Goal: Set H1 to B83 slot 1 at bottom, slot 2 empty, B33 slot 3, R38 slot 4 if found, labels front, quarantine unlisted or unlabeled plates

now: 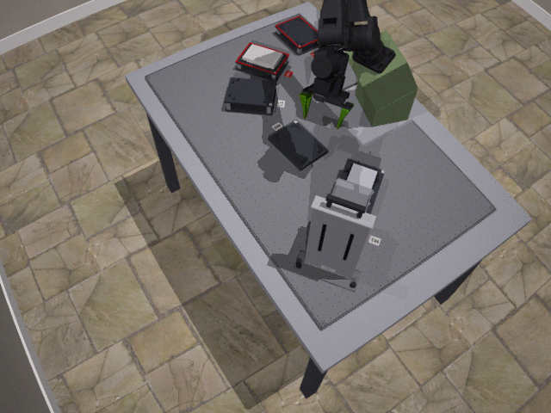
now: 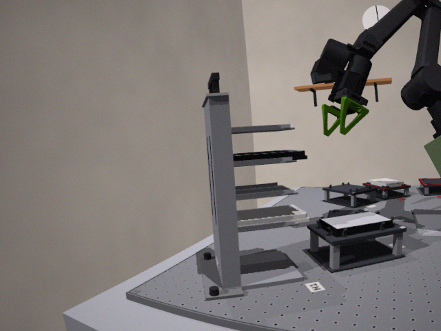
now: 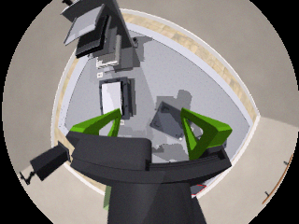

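Note:
The plate hotel H1 [image 1: 340,231] [image 2: 220,178] [image 3: 93,15] stands near the table's front. In the exterior view a black plate [image 2: 270,154] lies in slot 3 and a white plate [image 2: 270,214] in slot 1. Slot 4 looks bare. Slot 2 looks bare too. Another white plate [image 1: 361,175] [image 2: 351,220] [image 3: 112,95] lies on the landing nest in front of the hotel. My gripper [image 1: 324,111] [image 2: 342,117] [image 3: 150,111] is open and empty. It hangs high above the deck, beyond the landing nest, clear of the hotel's front.
A red-rimmed quarantine nest holds a white plate [image 1: 263,55] [image 2: 385,182]. The other red-rimmed nest [image 1: 297,31] [image 2: 431,182] has no plate. A raised dark nest [image 1: 249,90] [image 2: 347,188] and a flat dark nest [image 1: 299,144] [image 3: 164,119] lie mid-table. The arm's green base block [image 1: 385,93] stands at the back right.

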Robot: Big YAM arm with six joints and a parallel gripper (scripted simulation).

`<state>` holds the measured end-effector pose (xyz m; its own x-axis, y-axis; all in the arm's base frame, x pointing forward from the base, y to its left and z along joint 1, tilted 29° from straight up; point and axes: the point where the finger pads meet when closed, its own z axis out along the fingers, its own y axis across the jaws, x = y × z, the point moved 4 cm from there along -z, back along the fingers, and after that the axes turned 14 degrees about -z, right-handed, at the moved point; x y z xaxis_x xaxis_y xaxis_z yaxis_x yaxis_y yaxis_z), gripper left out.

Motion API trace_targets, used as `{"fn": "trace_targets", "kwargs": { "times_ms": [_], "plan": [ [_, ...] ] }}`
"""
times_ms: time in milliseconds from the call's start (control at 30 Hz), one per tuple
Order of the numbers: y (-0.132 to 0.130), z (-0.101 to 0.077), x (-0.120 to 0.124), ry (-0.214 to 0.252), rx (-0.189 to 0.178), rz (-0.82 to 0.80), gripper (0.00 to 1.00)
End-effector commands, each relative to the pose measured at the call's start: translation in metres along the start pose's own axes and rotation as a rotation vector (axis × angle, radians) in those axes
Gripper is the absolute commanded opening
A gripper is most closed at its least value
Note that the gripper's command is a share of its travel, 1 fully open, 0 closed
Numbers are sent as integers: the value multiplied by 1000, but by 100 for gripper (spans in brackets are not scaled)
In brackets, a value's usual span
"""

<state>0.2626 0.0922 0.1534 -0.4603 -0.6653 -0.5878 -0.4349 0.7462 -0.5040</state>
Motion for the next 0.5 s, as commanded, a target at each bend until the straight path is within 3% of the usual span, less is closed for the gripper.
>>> {"fn": "trace_targets", "kwargs": {
  "times_ms": [0,133,467],
  "plan": [
    [-4,-2,-8,-76,24,-39,100],
    [-5,-1,-5,-103,34,-38,100],
    [-4,-1,1,-268,75,-40,100]
  ]
}}
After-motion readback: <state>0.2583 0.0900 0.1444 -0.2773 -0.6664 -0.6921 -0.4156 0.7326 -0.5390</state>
